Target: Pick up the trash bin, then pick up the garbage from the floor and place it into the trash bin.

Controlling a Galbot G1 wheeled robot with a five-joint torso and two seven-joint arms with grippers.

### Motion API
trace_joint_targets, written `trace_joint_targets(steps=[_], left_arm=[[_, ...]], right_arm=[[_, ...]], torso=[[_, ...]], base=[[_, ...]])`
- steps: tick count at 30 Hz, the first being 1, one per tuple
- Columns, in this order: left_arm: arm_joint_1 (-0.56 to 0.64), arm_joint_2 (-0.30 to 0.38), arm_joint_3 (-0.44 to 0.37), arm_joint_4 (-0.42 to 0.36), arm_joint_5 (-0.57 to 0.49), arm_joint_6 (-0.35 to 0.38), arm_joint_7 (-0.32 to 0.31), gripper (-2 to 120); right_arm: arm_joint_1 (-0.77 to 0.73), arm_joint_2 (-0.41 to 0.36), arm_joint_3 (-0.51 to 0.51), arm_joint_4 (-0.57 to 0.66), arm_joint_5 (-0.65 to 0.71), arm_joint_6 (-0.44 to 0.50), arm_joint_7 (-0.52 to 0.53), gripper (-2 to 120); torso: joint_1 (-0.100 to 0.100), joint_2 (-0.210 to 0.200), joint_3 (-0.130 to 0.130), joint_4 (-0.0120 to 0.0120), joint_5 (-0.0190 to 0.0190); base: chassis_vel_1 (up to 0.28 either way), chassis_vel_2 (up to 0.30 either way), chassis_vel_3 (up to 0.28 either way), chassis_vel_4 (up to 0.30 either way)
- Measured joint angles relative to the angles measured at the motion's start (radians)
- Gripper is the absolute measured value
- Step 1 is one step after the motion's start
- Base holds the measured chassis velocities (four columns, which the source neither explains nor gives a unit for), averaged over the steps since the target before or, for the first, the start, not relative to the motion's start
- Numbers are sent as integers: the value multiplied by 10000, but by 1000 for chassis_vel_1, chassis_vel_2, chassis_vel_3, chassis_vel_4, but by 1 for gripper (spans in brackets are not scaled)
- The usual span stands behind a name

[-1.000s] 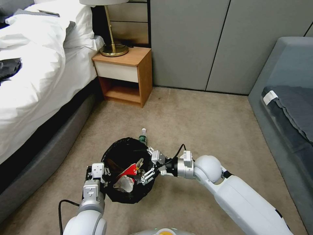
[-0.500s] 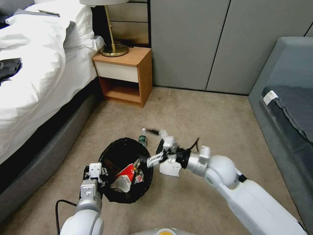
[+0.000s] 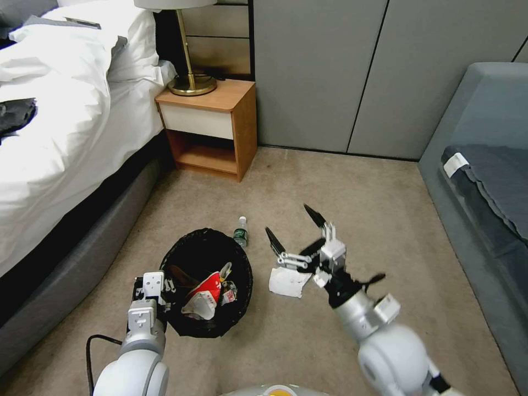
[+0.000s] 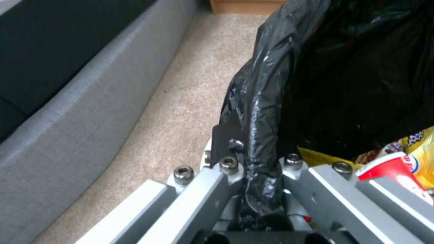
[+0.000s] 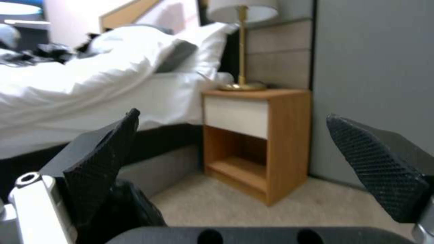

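swinging away from the trash bin (image 3: 204,283), my right gripper (image 3: 294,228) has left the rim it was reaching over a second ago and now hangs above the carpet with its fingers spread wide and empty, while my left gripper (image 3: 159,286) stays clamped on the bin's left rim through the black liner (image 4: 253,112). two pieces of garbage lie on the floor: white tissue paper (image 3: 289,281) just beside the bin, under my right wrist, and a small plastic bottle (image 3: 240,231) by its far edge. i'd tip the open fingers down over the tissue, close on its middle, and keep the bin steady and level.
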Motion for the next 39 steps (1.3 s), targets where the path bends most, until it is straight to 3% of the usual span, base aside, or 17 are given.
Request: trace_joint_targets(steps=[11,23,26,27,29,30,36,39], left_arm=[[66,-18,-18,-79,-13,-56,-4,0],[139,-114,57,-51,87,-254,20,0],[131,-138,91,-42,127,-280,35,0],[131,-138,91,-42,127,-280,35,0],[120,-150,111,-39,150,-280,35,0],[124,-161,144,-39,181,-278,39,0],[173,-171,146,-36,231,-253,40,0],[182,-184,146,-22,242,-250,40,0]], right_arm=[[-3,223,130,-540,-46,78,368,100],[1369,15,43,-1208,574,-2179,2113,100],[1866,14,-81,-1814,1048,-3503,2572,100],[1866,14,-81,-1814,1048,-3503,2572,100],[2193,32,-182,-2382,1132,-3984,2661,100],[2622,73,-341,-3238,1192,-4340,2695,100],[3797,189,-732,-5866,1085,-4417,2156,100],[4103,284,-810,-6511,1013,-4341,1973,100]], torso=[[1,0,0,1,0],[0,0,1,2,1],[0,0,0,2,1],[0,0,0,2,1],[1,0,1,1,1],[1,-1,1,1,1],[1,0,1,1,0],[1,0,1,1,2]], base=[[0,0,0,0],[0,0,0,0],[0,0,0,0],[0,0,0,0],[0,0,0,0],[0,0,0,0],[0,0,0,0],[0,0,0,0]])
